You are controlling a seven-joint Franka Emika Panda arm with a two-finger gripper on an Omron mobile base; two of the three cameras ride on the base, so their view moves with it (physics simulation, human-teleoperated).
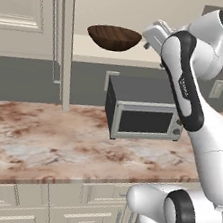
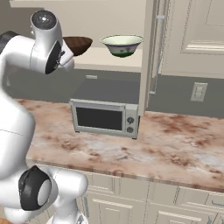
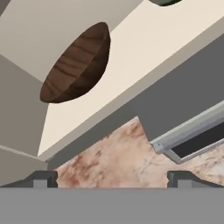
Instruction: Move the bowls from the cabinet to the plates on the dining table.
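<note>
On the pale shelf of the open cabinet (image 1: 117, 53) the dark-brown wooden bowl (image 1: 114, 37) (image 2: 78, 44) (image 3: 76, 63) stands upright. To its right on the same shelf stands the cream-green bowl (image 2: 122, 45), whose base peeks in at the top edge of the hand view (image 3: 164, 1). My gripper (image 1: 147, 40) (image 3: 112, 179) hovers just in front of the shelf, right of the wooden bowl and apart from it. It is open and holds nothing. The plates and the dining table are out of view.
A grey microwave (image 1: 143, 116) (image 2: 105, 116) sits on the pinkish-brown marbled counter (image 1: 43, 139) below the shelf. The cabinet's doors (image 1: 27, 10) (image 2: 192, 35) stand open on either side, with long bar handles. Beige drawer fronts (image 2: 144, 192) run under the counter edge.
</note>
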